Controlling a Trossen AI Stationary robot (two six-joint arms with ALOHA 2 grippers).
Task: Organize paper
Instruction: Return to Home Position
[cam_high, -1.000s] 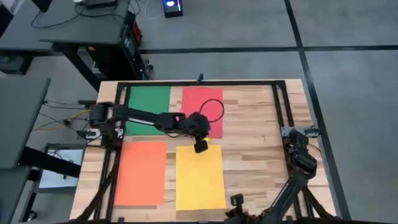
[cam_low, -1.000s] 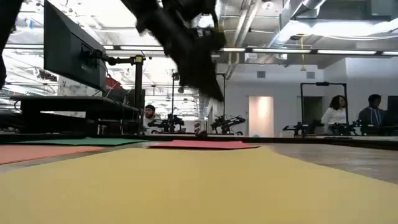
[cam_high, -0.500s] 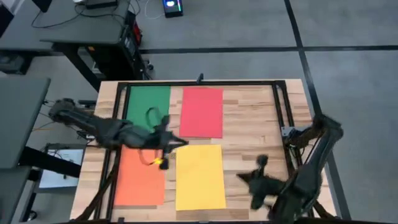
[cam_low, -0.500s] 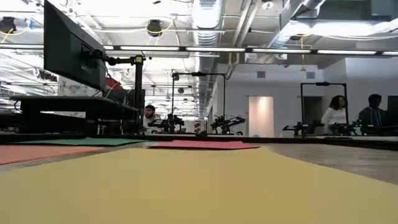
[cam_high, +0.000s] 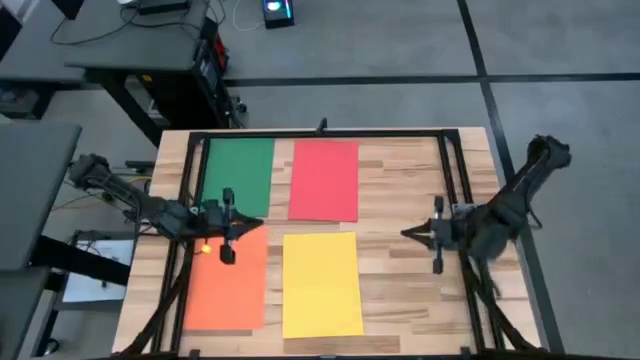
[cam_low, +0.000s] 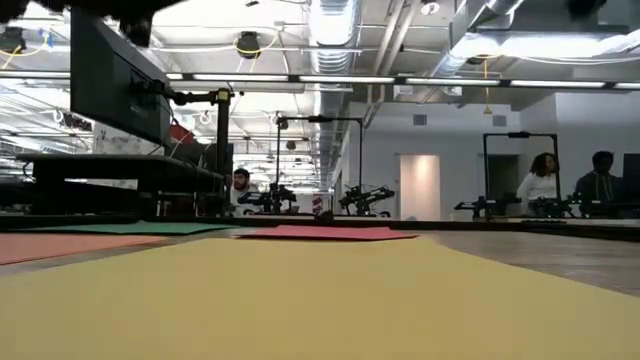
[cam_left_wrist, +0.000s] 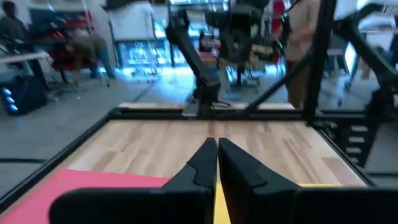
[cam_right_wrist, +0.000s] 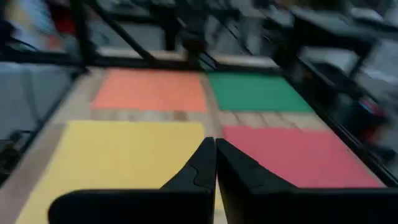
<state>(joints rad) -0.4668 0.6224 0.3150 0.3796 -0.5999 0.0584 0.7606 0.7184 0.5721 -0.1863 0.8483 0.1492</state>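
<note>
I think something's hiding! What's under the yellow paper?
The yellow paper lies flat on the wooden table, which shows beside it. Only the top sheet is visible. Whatever lies beneath it, more sheets or bare wood, is covered and cannot be seen.

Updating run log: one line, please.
left gripper shut, by orange paper | right gripper shut, right edge of table | colours separate

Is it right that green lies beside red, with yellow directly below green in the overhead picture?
No. The high view shows the yellow paper below the red paper; the orange paper is below the green paper. Green does lie beside red.
</note>
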